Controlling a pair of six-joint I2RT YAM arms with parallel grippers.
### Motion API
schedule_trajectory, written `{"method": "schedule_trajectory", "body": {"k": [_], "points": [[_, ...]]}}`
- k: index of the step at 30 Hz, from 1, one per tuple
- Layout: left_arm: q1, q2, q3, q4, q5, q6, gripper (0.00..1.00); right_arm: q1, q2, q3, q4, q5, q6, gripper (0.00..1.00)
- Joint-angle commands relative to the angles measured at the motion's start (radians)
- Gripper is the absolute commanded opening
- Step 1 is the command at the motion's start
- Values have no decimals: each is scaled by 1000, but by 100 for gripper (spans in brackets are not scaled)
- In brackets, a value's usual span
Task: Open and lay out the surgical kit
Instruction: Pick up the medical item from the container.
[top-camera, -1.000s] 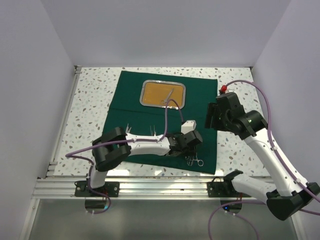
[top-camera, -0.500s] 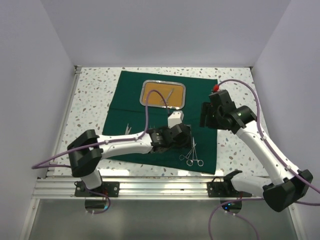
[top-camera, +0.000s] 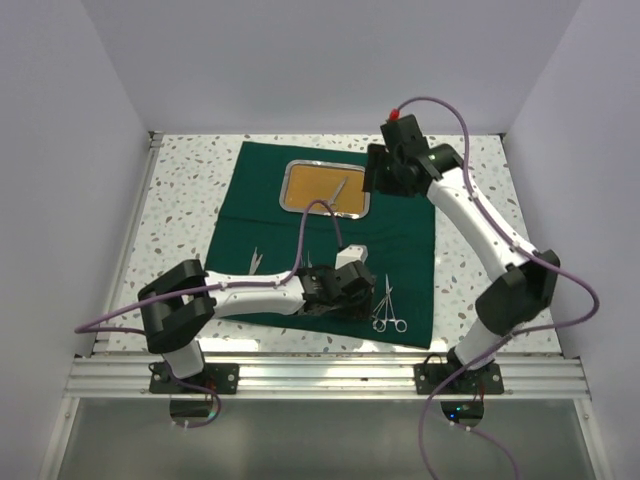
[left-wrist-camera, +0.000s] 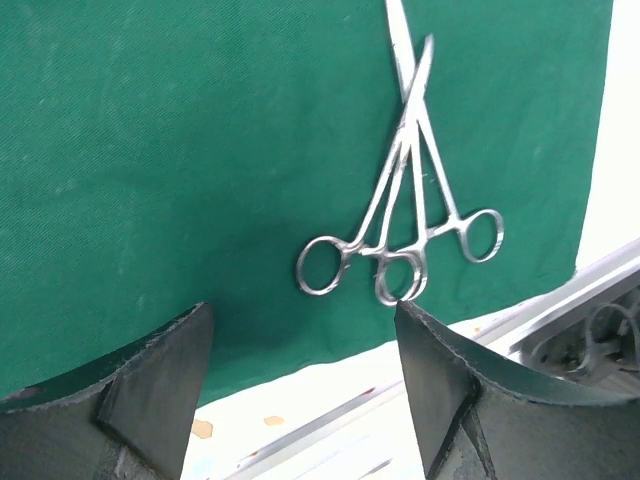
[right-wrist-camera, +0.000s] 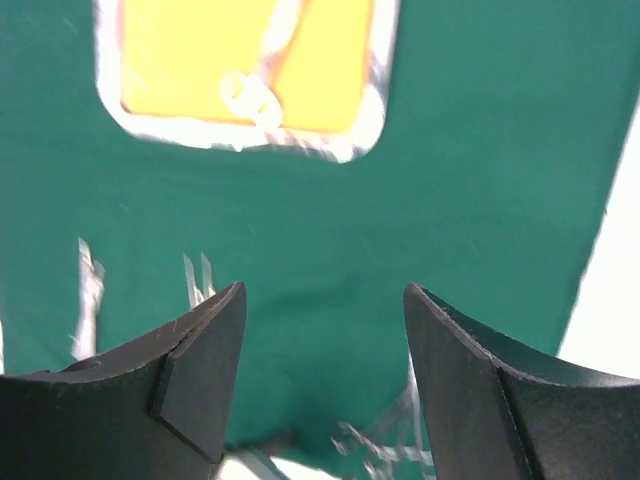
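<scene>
My left gripper (left-wrist-camera: 300, 322), wide open and empty, hangs low over the green cloth (top-camera: 400, 235) on the near side of the steel tray (top-camera: 284, 190), beside the crossed ring-handled instruments (left-wrist-camera: 405, 225), with my right gripper (right-wrist-camera: 322, 300) partly open and bare by the tray's right edge, and I judge that closing too low could pinch the cloth and drag everything.

Spread green cloth (top-camera: 400, 235) bears steel tray (top-camera: 305, 188); crossed ring-handled forceps (top-camera: 388, 311) near its corner.

Forceps (left-wrist-camera: 408, 140) tips cut off top; instrument (right-wrist-camera: 255, 95) in tray (right-wrist-camera: 340, 150) blurred, R wrist.
</scene>
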Motion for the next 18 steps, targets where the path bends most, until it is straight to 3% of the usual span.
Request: {"method": "schedule_trajectory", "body": {"k": [1, 9, 14, 18], "points": [[2, -8, 5, -49, 13, 19, 77, -11, 161, 196, 38, -39, -36, 68], [22, 26, -103, 43, 147, -32, 77, -18, 592, 639, -25, -209, -31, 68], [38, -10, -89, 49, 174, 5, 81, -21, 723, 688, 38, -230, -13, 68], [68, -32, -94, 51, 188, 14, 81, -23, 773, 687, 69, -150, -6, 67]]}}
